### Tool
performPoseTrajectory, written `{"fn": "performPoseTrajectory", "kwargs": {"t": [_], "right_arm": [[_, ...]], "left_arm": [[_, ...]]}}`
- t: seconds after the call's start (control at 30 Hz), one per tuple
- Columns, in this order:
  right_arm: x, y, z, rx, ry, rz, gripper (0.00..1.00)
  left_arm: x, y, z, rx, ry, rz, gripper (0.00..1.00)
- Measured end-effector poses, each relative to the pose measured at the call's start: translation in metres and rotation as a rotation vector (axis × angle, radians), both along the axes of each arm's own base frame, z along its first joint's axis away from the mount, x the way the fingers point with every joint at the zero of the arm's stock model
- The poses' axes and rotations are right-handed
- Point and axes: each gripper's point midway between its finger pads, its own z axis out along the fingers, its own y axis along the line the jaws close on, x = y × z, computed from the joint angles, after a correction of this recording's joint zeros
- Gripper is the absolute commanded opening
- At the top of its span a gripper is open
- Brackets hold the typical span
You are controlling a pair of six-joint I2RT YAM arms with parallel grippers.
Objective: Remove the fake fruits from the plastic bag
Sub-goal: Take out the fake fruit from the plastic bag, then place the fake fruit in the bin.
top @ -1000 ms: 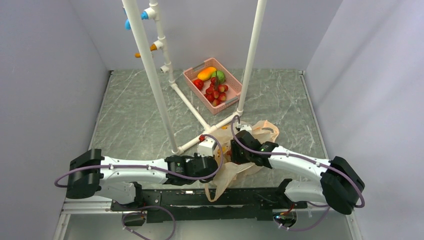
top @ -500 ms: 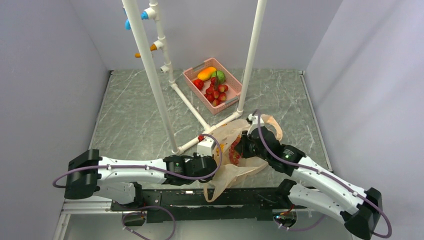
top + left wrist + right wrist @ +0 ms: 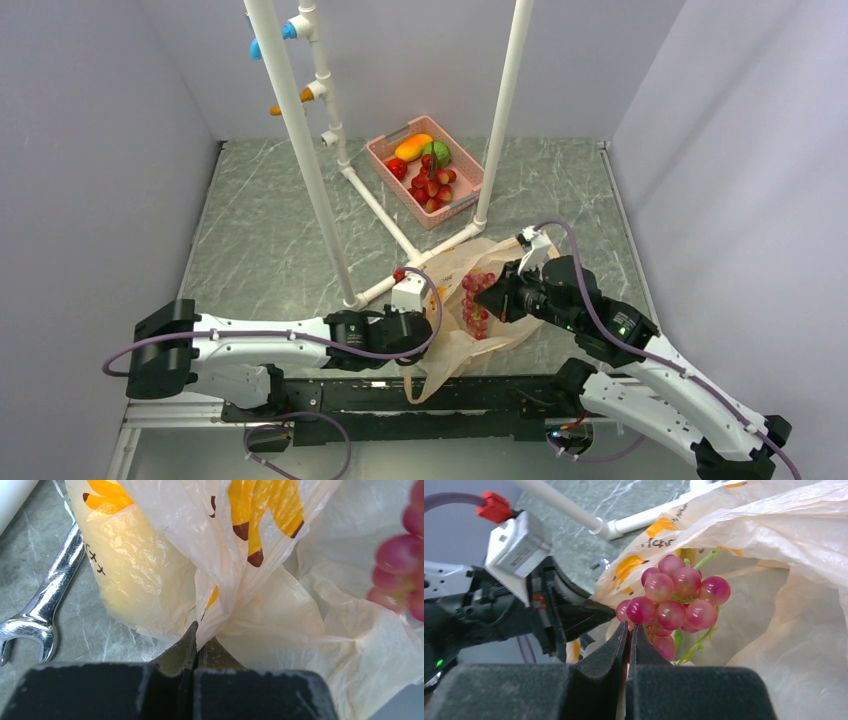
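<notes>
Plain pale lilac-grey walls close in on three sides, matte and bare. Between them lies a grey-green marble-patterned tabletop, veined with thin white lines. A white plastic pipe frame stands on it, three tall posts rising from floor bars that meet near the middle, with a blue fitting and an orange fitting higher up. Behind sits a pink slotted plastic basket. The light is soft and even.

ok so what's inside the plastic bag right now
A bunch of grapes hangs from the right gripper above the open mouth of the plastic bag. A pale yellow rounded shape shows through its film; anything deeper is covered.
</notes>
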Motion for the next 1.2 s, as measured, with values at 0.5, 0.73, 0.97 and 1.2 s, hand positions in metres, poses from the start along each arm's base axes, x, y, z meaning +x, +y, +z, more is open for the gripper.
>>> {"fn": "performPoseTrajectory", "kwargs": {"t": [0.5, 0.73, 0.97, 1.2], "right_arm": [[-0.009, 0.030, 0.086, 0.118, -0.086, 0.174, 0.00], [0.061, 0.065, 0.127, 0.034, -0.239, 0.095, 0.00], [0.164, 0.090, 0.081, -0.181, -0.251, -0.050, 0.00], [0.266, 0.107, 0.030, -0.339, -0.232, -0.157, 0.00]], "left_arm": [[-0.002, 0.018, -0.014, 0.034, 0.019, 0.042, 0.00], [-0.003, 0.017, -0.014, 0.033, 0.027, 0.035, 0.00], [-0.005, 0.016, -0.014, 0.031, 0.034, 0.030, 0.00], [-0.007, 0.020, -0.011, 0.002, 0.040, 0.027, 0.00]]}}
